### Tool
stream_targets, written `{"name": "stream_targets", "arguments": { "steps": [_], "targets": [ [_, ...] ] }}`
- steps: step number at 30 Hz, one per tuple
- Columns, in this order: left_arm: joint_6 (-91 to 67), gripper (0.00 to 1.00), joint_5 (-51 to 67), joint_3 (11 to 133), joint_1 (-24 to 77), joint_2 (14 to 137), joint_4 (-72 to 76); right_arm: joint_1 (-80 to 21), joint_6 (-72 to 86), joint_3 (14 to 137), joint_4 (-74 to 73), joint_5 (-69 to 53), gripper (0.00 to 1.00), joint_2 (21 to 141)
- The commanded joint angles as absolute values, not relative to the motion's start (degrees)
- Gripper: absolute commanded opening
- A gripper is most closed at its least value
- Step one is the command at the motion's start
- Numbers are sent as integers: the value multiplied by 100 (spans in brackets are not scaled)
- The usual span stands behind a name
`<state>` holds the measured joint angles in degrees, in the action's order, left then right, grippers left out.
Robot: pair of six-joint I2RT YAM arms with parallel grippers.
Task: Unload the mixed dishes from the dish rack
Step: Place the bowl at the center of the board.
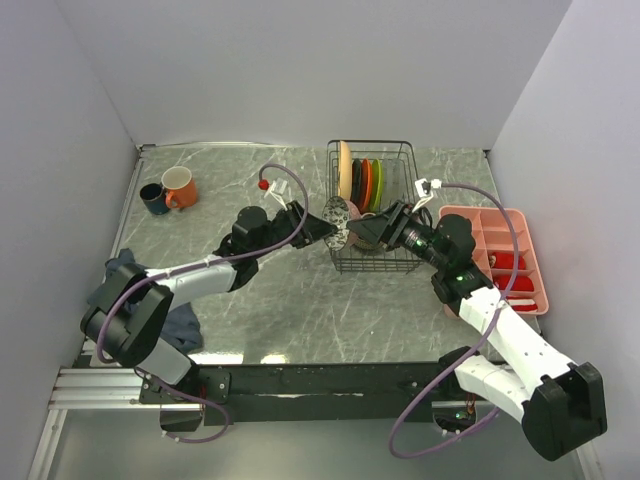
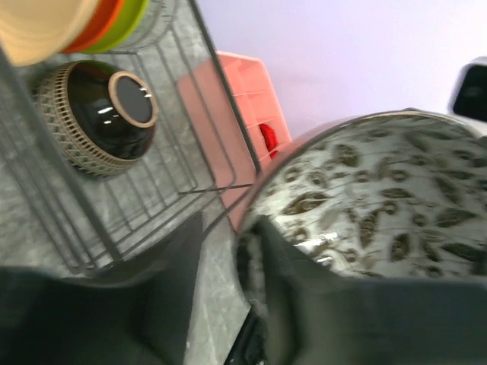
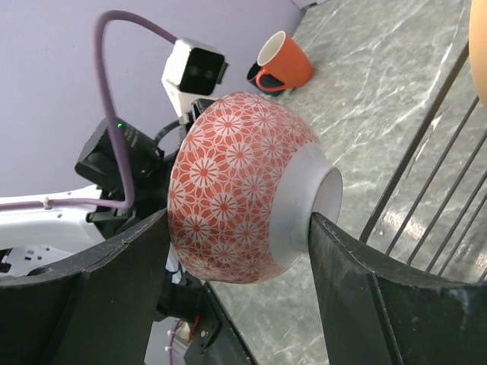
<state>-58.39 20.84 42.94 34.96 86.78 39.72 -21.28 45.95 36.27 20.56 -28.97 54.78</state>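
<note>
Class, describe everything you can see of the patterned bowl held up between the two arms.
The patterned bowl looks like glazed ceramic: red outside with white flower rosettes, a plain white foot ring, a pale inside scattered with dark leaf marks. It is tipped on its side, in the air by the dish rack's left wall. The left tool is closing on its rim, one finger inside. The right tool straddles it, rim to foot, and grips it.

plates [image 1: 362,183] in dish rack [image 1: 372,143], mug [image 1: 178,187] far left, tray [image 1: 497,232] just right
</note>
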Motion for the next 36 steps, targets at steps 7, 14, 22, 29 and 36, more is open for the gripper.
{"name": "stream_targets", "arguments": {
  "steps": [7,14,22,29,36],
  "targets": [
    [-5994,1,2092,4166,3516,8517,4421,-2074,4773,3560,2848,-2962,38,5396],
    [-5258,1,1479,4377,3489,8034,3350,-2074,4430,3559,2366,-2830,76,5230],
    [-4509,1,941,4649,3147,7463,1997,-2057,3947,3612,1820,-2610,100,4992],
    [-3885,1,203,4895,2409,7032,671,-2065,3376,3814,1039,-2356,100,4904],
    [-3885,1,-176,5588,1311,7452,-438,-2057,2875,3929,449,-1952,100,4676]
  ]
}}
